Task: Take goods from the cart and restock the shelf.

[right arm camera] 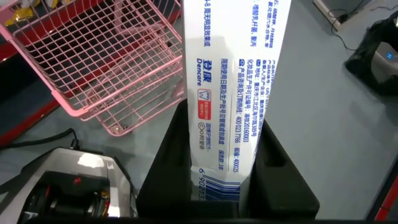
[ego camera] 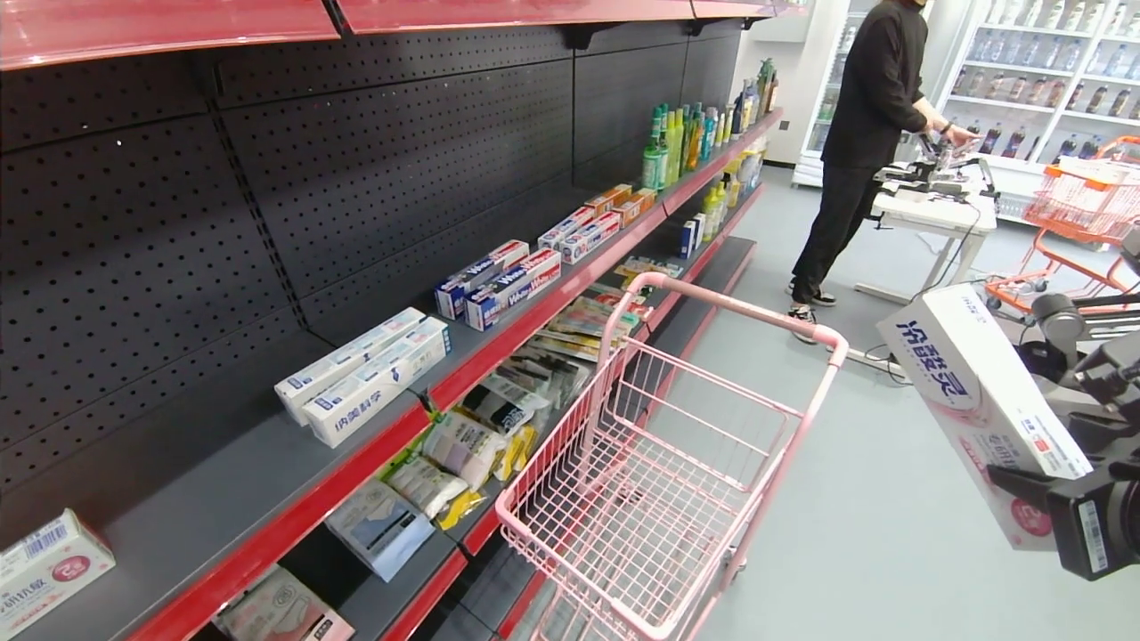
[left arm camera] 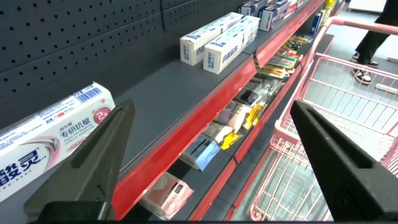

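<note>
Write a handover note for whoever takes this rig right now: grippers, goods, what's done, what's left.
Left gripper: open, above the shelf, next to the end box lying there.
Right gripper: shut on a toothpaste box, held in the air to the right of the cart.
Cart: no goods visible in its basket.
Done: toothpaste box is out of the cart and in hand; paired boxes lie along the shelf.
Left: set the held box on the shelf's bare grey stretch.
</note>
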